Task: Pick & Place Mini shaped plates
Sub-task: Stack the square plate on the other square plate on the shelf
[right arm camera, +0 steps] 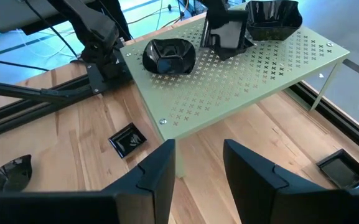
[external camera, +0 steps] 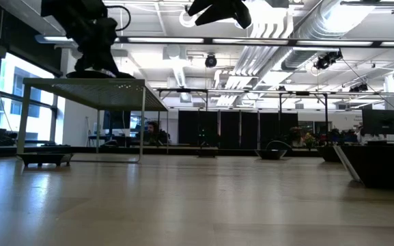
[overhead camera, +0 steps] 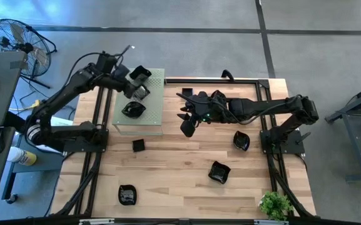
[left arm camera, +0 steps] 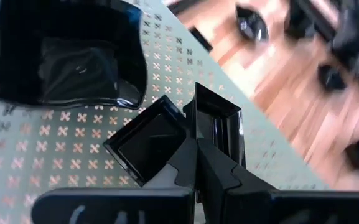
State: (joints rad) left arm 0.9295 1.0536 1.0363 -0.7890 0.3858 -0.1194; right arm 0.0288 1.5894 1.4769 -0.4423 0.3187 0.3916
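Observation:
The mini shaped plates are glossy black. On the pale green perforated board (overhead camera: 152, 119) rest a wavy-rimmed one (left arm camera: 67, 56) and a rounder one (right arm camera: 168, 55). My left gripper (left arm camera: 196, 140) is over the board, shut between two tiny square plates (left arm camera: 151, 140) (left arm camera: 219, 121). Several more plates lie on the wood: a square (overhead camera: 138, 145), and larger ones (overhead camera: 127, 194) (overhead camera: 219, 172) (overhead camera: 241, 140). My right gripper (right arm camera: 198, 149) hangs open above the table beside the board's near right corner, touching nothing. My left gripper pinches where the two tiny square plates meet, at their adjoining rims (left arm camera: 191, 118), one plate on either side of the fingers (left arm camera: 216, 174). Whether it grips one rim or both, I cannot tell. The fingers slant down from above. Both squares are tilted, low over the board (left arm camera: 55, 149).
Another small square plate (overhead camera: 186, 94) lies near the table's far edge, right of the board. A small green plant (overhead camera: 275, 204) stands at the near right corner. Black frame rails (overhead camera: 268, 156) run along both sides. A fan (overhead camera: 17, 44) stands off the table's left.

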